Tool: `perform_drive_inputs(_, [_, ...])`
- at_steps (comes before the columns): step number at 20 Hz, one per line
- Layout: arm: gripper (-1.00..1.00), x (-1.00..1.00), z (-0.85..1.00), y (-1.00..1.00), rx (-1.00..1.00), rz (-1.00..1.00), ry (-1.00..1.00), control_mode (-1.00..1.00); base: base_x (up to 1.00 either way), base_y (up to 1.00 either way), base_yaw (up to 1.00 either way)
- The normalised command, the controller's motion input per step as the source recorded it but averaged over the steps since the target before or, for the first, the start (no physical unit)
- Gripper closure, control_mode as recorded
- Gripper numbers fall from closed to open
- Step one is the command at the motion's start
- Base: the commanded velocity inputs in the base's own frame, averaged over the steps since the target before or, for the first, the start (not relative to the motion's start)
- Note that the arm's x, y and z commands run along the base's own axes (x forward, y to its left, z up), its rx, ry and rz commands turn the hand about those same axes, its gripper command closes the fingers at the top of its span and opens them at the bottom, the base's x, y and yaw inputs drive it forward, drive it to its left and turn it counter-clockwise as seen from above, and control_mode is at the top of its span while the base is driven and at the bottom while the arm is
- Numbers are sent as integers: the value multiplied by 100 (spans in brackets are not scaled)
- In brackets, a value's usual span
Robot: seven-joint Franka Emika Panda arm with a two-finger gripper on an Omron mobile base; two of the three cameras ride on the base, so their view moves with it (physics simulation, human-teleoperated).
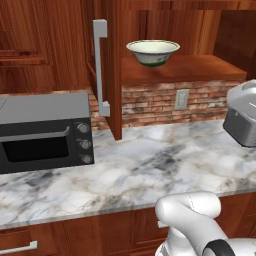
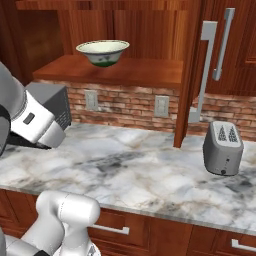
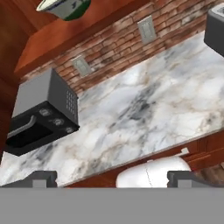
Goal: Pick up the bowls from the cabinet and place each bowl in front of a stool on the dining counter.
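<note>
Pale-green bowl on open cabinet shelf, ungrasped. Gripper spread, empty (over worktop). Judged: pick and placement outstanding.

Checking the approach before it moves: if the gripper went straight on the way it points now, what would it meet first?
Probably the marble counter, between the microwave and the toaster, though depth is unclear. The bowl sits well off that line.

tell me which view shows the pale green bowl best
The left base view: the bowl sits whole and nearest on the open cabinet shelf. The right base view shows it whole but smaller; the hand view crops it at the top edge.
</note>
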Motion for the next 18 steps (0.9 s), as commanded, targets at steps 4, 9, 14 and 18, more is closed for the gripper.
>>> perform_drive_inputs(4, [-100,31,17,5,17,-15,-4,-100,0,0,0])
perform_drive_inputs(9, [-100,43,31,0,15,-14,0,-100,0,0,0])
perform_drive_inputs(14, [-100,51,35,0,13,-10,0,-100,0,0,0])
perform_drive_inputs(18, [-100,60,24,0,10,-5,-1,-100,0,0,0])
